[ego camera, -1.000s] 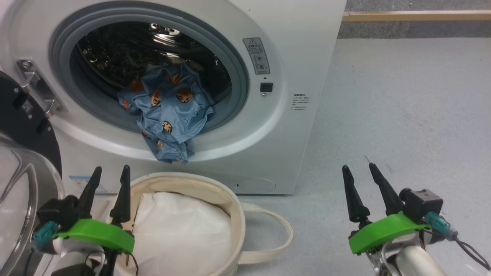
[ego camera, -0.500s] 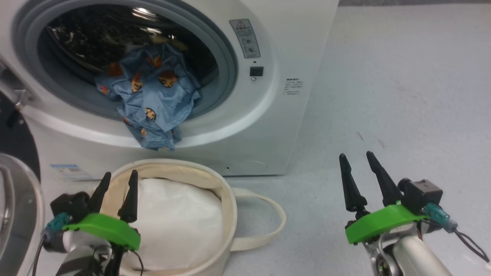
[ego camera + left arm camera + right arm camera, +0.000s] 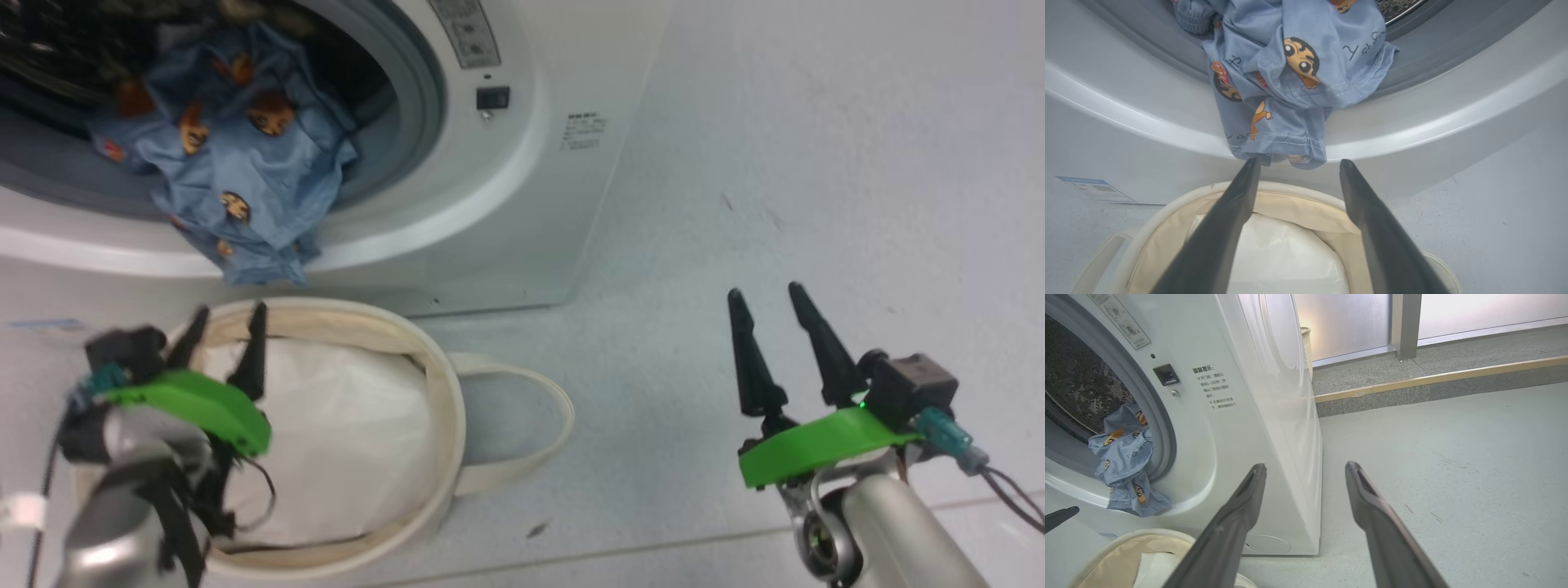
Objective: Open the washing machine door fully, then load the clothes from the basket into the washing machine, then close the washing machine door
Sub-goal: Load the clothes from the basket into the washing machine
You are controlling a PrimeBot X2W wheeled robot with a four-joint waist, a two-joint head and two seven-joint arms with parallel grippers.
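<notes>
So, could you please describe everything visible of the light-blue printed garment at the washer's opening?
The light-blue printed garment, thin woven cloth with brown-orange cartoon figures and dark lettering, lies crumpled in the mouth of the white front-loading washing machine. Its upper part rests on the grey rubber gasket; a stitched hem spills over the white front rim and hangs above the round cream canvas basket, apart from it.

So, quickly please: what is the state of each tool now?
Left tool: open, holding nothing.
Right tool: open, holding nothing.
</notes>
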